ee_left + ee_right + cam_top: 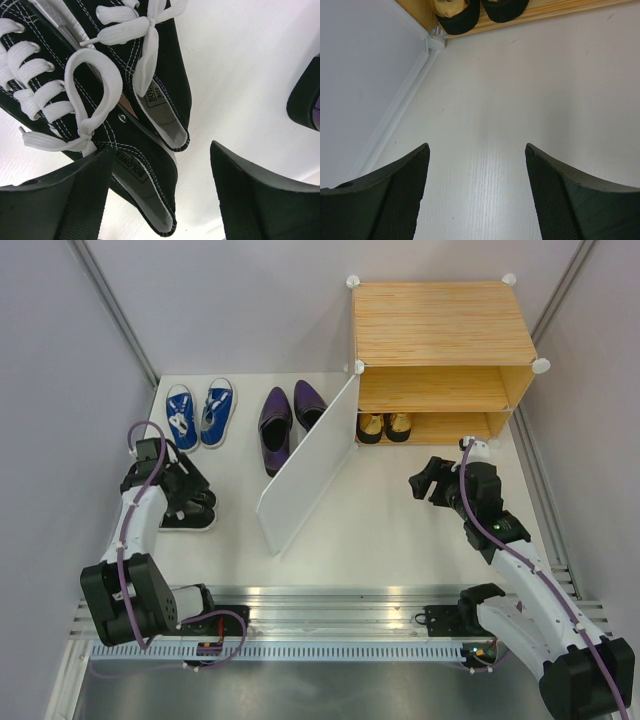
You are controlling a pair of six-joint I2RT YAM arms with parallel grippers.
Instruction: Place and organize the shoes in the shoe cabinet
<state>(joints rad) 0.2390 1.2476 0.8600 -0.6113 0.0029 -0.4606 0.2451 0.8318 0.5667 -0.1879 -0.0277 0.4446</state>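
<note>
Left wrist: left end effector released over black shoes; centre the pair in its gap before clenching. Right end effector released, empty.

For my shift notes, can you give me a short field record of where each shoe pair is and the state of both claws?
cabinet: door open
gold shoes: lower shelf
blue sneakers: on table, outside
purple shoes: on table, beside sneakers
black shoes: on table, under left claw
left claw: open
right claw: open, empty
</note>
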